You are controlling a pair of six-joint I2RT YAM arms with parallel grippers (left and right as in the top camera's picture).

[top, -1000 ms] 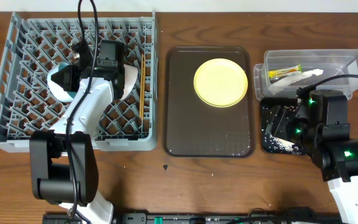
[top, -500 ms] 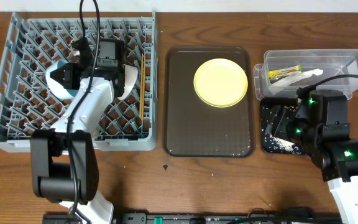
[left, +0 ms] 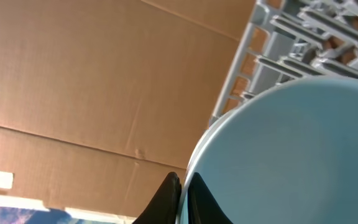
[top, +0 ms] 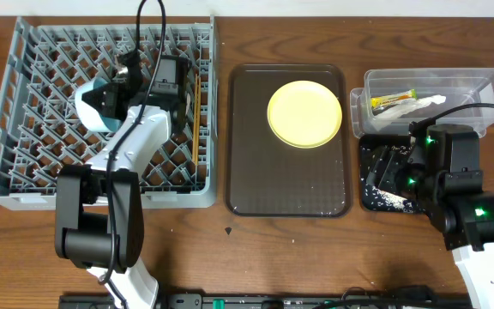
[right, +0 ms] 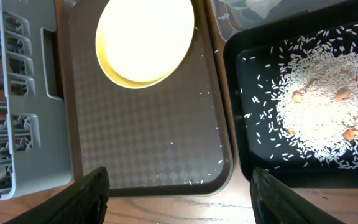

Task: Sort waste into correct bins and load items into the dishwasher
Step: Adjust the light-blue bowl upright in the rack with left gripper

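left pincer (left: 182, 198) grips the smooth light-blue bowl (left: 291, 155) over the pegged grey rack (top: 26, 137); right pincer (right: 180, 193) gapes wide.

Left end effector (left: 182, 190) clamped, right end effector (right: 179, 186) spread wide

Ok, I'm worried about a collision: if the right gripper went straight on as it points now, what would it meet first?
Probably the bare brown tray, short of the yellow plate: the open right gripper frames that spot. One finger might catch the rim of the black tray; depth is unclear.
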